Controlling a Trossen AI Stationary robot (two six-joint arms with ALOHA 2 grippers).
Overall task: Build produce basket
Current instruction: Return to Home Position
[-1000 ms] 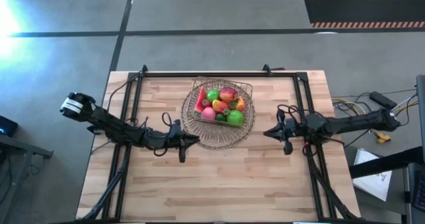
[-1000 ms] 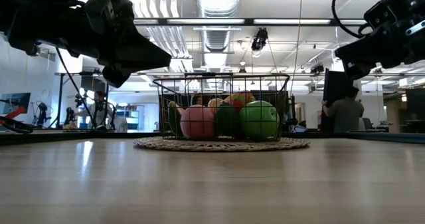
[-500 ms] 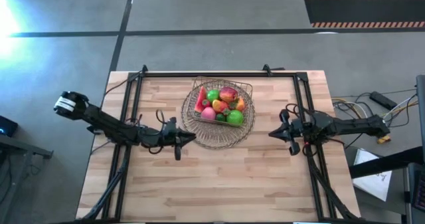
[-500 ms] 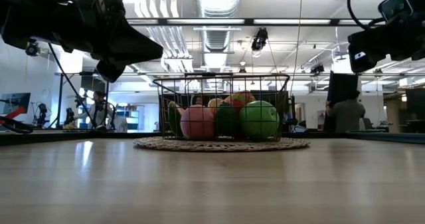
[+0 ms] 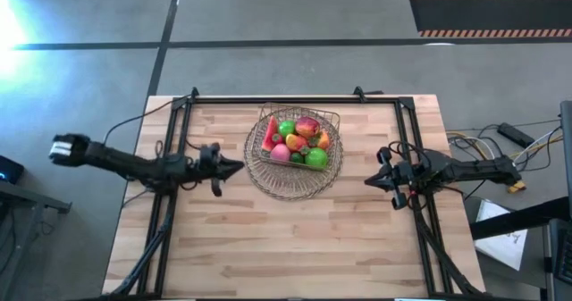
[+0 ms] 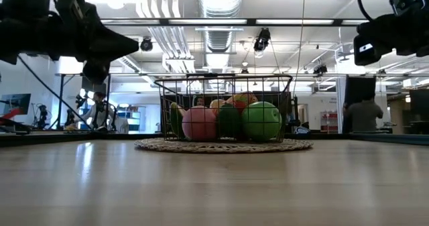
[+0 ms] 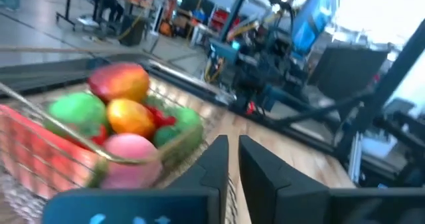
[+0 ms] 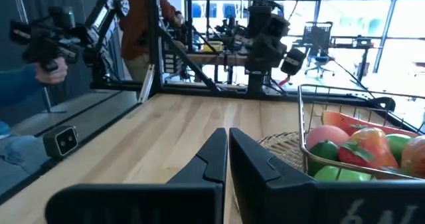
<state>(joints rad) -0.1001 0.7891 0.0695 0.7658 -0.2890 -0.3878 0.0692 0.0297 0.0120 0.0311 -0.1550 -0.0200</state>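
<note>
Moved: left gripper point(image 5: 234, 166) has pulled back toward frame left, away from the basket point(image 5: 336, 117); right gripper point(image 5: 370, 180) barely shifted.
Grippers: both clenched, empty.
Fruit point(image 5: 315, 157): in basket, upper centre.
Advice: withdraw level, clear of wire.

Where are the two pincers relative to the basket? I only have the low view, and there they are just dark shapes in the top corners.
Observer: From above, the left pincer hangs over the table left of the round tray under the basket. The right pincer hangs to its right. Neither touches it.
Operator: Is either one carrying fruit?
Observer: No. Each wrist view shows that arm's pincer shut on nothing, and the fruit lies in the basket.
</note>
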